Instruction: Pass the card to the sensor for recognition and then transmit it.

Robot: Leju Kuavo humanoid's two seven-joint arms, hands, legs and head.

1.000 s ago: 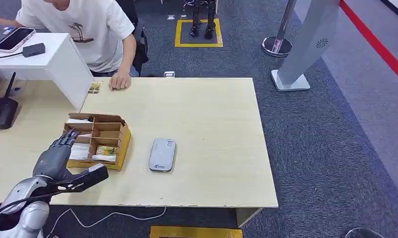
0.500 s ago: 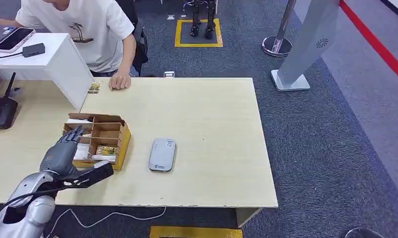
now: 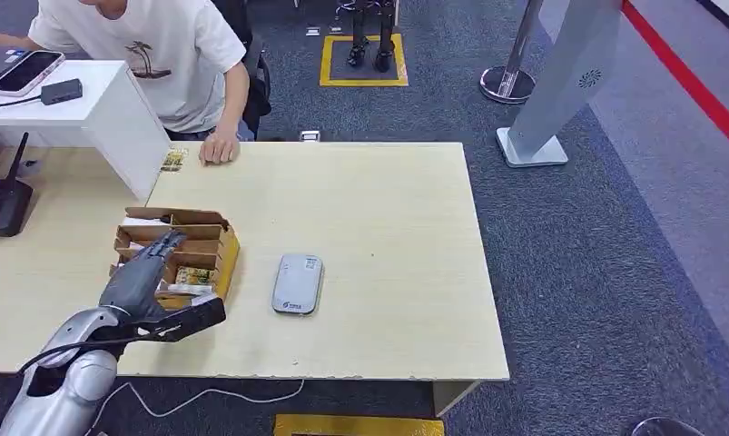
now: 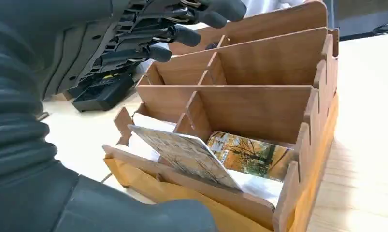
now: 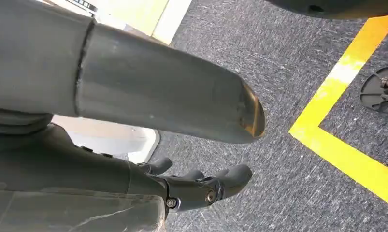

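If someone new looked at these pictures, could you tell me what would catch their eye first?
Probably the left hand, open with its fingers spread above the wooden card box at the table's left side. Next, the picture cards leaning in the box's nearest compartments, and the grey sensor lying flat just right of the box. A person in a white shirt sits at the far edge.

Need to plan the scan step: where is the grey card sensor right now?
In the head view the grey card sensor lies flat on the wooden table, near its front edge, just right of the wooden card box and apart from it.
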